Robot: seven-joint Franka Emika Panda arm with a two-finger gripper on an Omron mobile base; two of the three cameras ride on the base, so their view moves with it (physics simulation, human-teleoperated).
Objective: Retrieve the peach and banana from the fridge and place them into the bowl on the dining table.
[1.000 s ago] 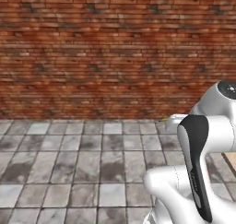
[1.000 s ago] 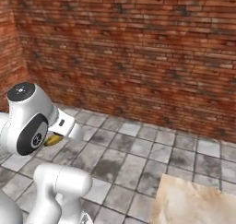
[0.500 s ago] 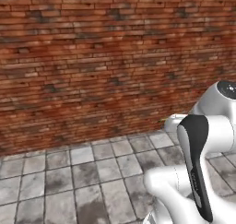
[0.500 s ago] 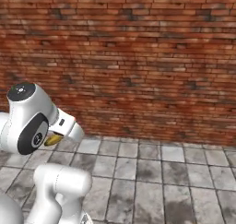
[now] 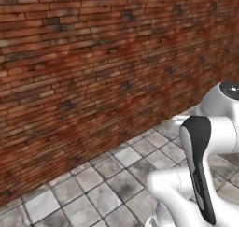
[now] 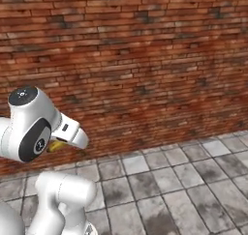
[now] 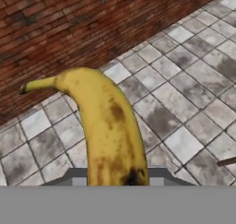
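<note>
One banana [image 7: 108, 126] is clamped in the pincer [image 7: 117, 179], whose jaws are closed on the fruit's lower end. Seen from the hand, its long axis runs straight out from the jaws, then curves so that the thin stem tip points off toward the brick wall [image 7: 69, 20]. Brown speckles and a dark patch mark the peel near the grip. It hangs in the air above the grey tiled floor [image 7: 184, 94], near the foot of that wall. From the right base view a sliver of yellow peeks out beside the arm's white wrist [image 6: 72, 132].
</note>
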